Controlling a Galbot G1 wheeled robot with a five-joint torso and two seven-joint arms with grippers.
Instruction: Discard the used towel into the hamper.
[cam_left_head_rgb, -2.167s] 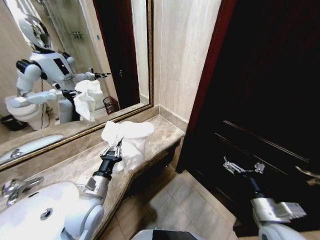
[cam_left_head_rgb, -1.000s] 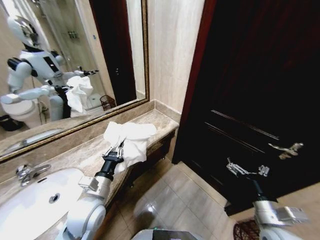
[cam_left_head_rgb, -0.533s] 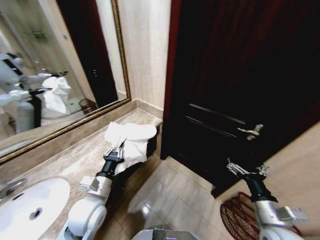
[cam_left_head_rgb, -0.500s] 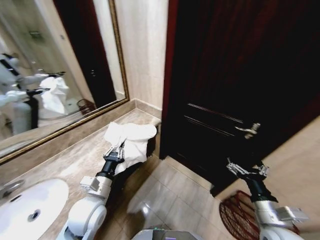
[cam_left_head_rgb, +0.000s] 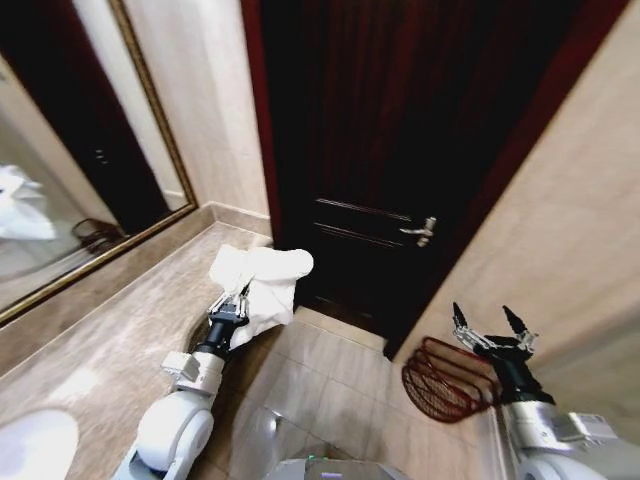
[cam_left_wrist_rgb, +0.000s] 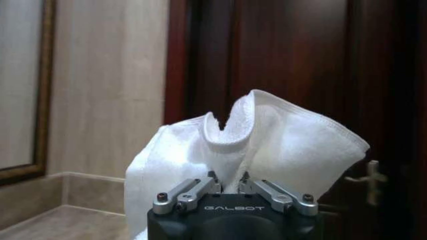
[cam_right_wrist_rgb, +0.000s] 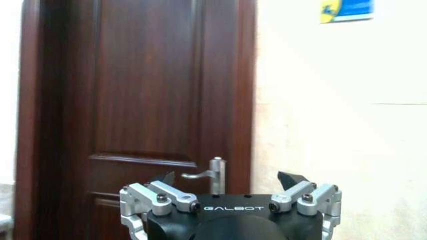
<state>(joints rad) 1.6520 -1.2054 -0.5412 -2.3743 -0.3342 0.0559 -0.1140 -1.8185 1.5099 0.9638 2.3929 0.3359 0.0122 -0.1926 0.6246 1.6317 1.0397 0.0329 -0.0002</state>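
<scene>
Left gripper (cam_left_head_rgb: 232, 304) clamped on the white towel (cam_left_head_rgb: 262, 282), fingers pinched into a fold near the cloth's middle so both halves bunch up and drape clear of the arm, probably to keep it from dragging; seen from the left wrist with the towel (cam_left_wrist_rgb: 248, 150) puffed above the closed fingers (cam_left_wrist_rgb: 197, 189). Right gripper (cam_left_head_rgb: 490, 328) spread wide and empty, raised at about 4 o'clock in the head view, idle; from its wrist, fingers (cam_right_wrist_rgb: 155, 193) splayed toward the door.

Hamper (cam_left_head_rgb: 443, 381) on the floor at about 5 o'clock, against the beige wall (cam_left_head_rgb: 560, 220), just beside the right gripper and well apart from the towel. Not yet over the hamper, so judged as mid-carry.

Dark wooden door (cam_left_head_rgb: 390, 150) straight ahead, lever handle (cam_left_head_rgb: 420, 229) on it. Beige tiled floor (cam_left_head_rgb: 330, 390) below. Marble tabletop (cam_left_head_rgb: 110, 320) at 8 o'clock, framed mirror (cam_left_head_rgb: 70, 200) above it at 9 o'clock
</scene>
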